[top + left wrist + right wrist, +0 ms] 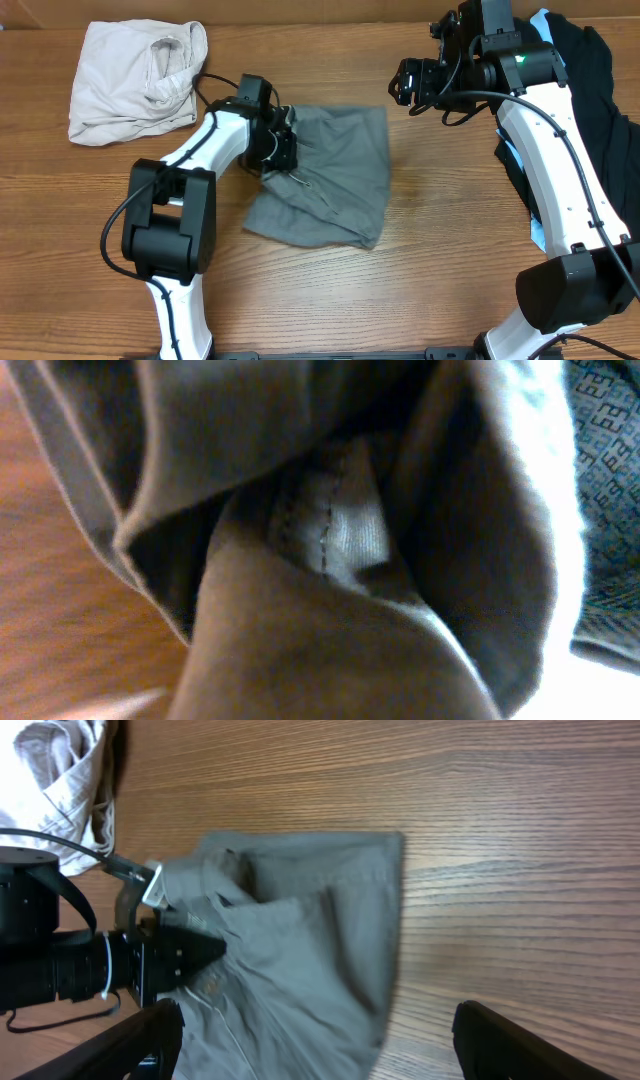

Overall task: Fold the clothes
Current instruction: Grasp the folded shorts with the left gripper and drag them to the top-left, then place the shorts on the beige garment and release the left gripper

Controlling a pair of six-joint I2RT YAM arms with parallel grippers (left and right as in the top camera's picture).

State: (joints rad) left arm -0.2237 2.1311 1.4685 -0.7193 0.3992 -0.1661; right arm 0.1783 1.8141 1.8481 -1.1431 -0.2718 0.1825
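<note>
Wooden table [430, 260] fills my overhead feed, with the grey shorts [340, 180] spread rumpled at its centre. I've got the black garment [590, 90] heaped at the right edge, the cream garment [125, 85] bunched far left, and a light-blue garment [538, 232] peeking from under the black. My left gripper [283, 150] is clamped on the shorts' left edge. My right gripper [403, 85] hangs over bare wood just off the shorts' upper right corner, fingers wide apart.
</note>
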